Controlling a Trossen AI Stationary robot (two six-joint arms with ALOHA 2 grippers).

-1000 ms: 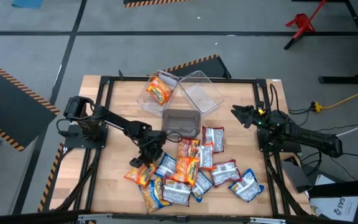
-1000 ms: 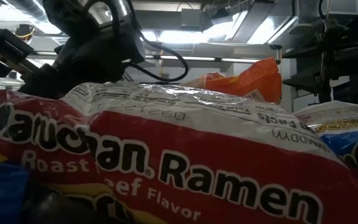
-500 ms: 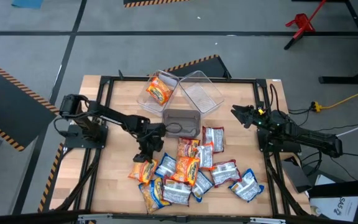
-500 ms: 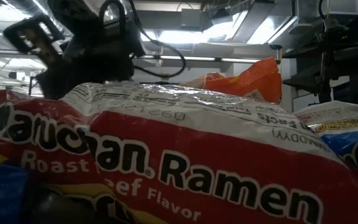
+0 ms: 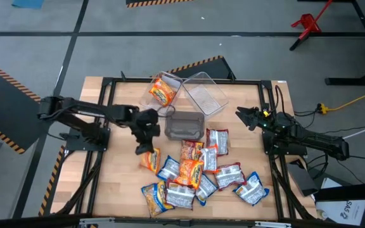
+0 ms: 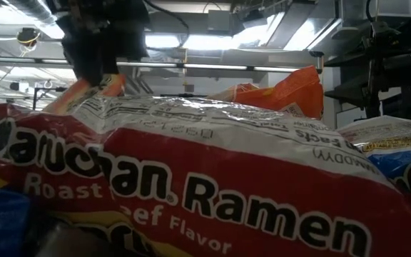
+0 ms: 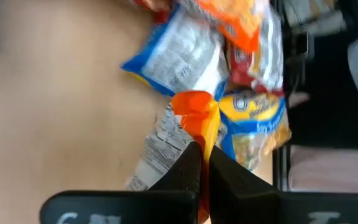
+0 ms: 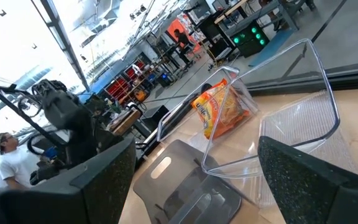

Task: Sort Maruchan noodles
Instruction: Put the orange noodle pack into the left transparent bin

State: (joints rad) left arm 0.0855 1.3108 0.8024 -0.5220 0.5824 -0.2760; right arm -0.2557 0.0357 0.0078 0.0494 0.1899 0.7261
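The orange packet (image 5: 149,159) hangs by its crimped edge from the left gripper (image 5: 146,149), whose fingers pinch it just above the pile (image 5: 195,174). It looks light, crinkly and slippery, so a seam grip suits. The right gripper (image 5: 243,115) waits open beside the bins (image 5: 198,92).

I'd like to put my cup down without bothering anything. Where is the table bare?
Bare wood lies left of the noodle pile, below the left gripper, and between the clear bins and the right gripper. The near middle, under the pile, is crowded.
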